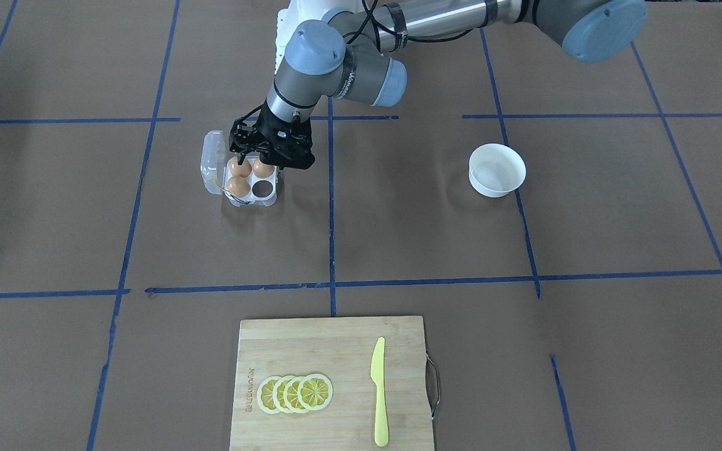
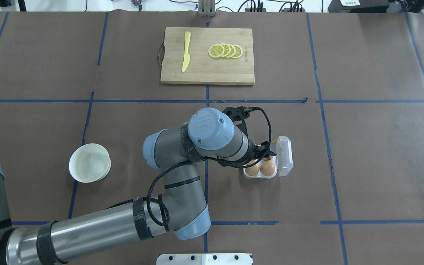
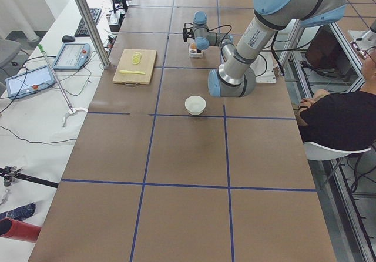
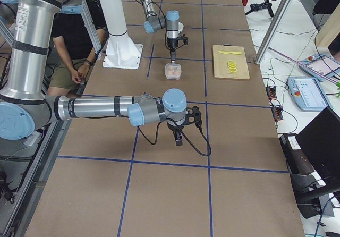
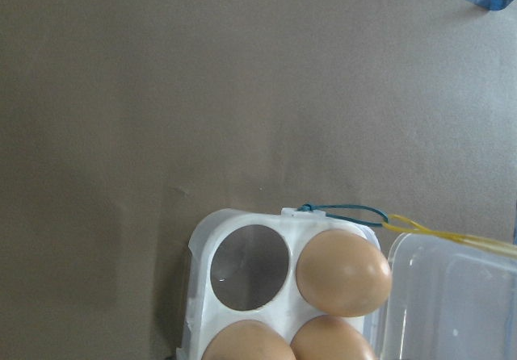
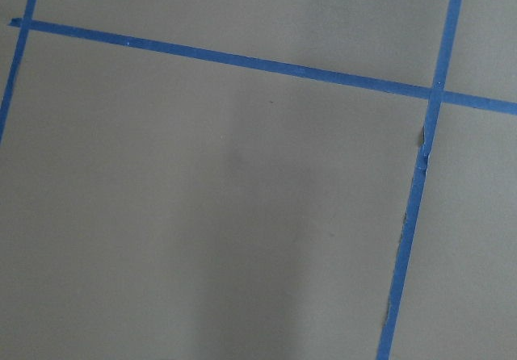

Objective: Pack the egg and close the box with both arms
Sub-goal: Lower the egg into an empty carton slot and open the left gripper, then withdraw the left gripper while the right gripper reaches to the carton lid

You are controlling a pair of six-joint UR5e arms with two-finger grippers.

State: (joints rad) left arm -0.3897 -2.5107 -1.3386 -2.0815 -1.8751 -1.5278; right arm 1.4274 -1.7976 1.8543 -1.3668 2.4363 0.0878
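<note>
The clear egg carton (image 1: 230,195) lies open, its lid (image 1: 212,160) folded out to the side. Three tan eggs sit in it (image 1: 240,168) (image 1: 263,168) (image 1: 238,185); one cell (image 1: 265,188) is empty. The left wrist view shows the same eggs (image 5: 343,273), the empty cell (image 5: 250,266) and the yellow cord (image 5: 448,235). My left gripper (image 1: 258,160) hovers just above the carton's back cells, open and holding nothing. My right gripper (image 4: 178,139) hangs low over bare table far from the carton; I cannot tell if it is open or shut.
A white bowl (image 1: 489,185) stands apart from the carton, on my left side. A wooden cutting board (image 1: 336,351) at the far edge carries lemon slices (image 1: 295,393) and a yellow knife (image 1: 378,391). Blue tape lines cross the brown table.
</note>
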